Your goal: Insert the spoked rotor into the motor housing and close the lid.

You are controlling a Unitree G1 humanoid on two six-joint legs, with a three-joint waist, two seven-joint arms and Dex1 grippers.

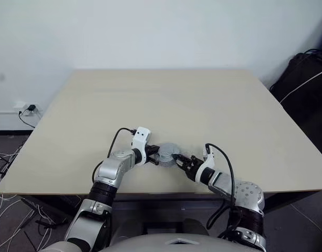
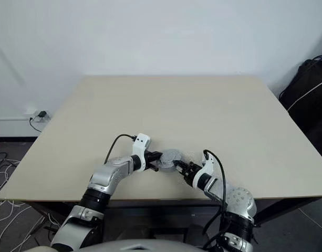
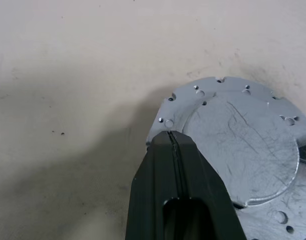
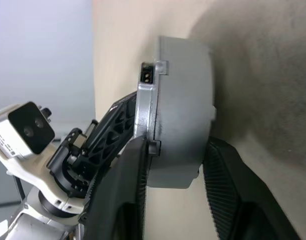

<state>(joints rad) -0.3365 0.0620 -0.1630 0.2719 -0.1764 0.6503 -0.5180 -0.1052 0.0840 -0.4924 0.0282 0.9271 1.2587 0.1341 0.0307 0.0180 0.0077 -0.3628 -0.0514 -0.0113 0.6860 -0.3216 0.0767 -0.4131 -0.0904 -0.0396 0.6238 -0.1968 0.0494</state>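
Both fingers (image 4: 133, 190) flanking motor housing (image 4: 180, 115)

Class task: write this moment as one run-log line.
stage: closed motor unit on table | left gripper: shut, at unit's rim | right gripper: straddling unit | loose parts: none

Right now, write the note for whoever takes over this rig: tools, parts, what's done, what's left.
Left tool: shut, tip against the rim of the lid.
Right tool: fingers straddle the housing and seem to clamp it.
Parts: lid on housing, between the tools, near the front edge of the table.
Done: lid looks on. Whether the rotor is inside cannot be told.
Left: check that the lid is seated, then let go.
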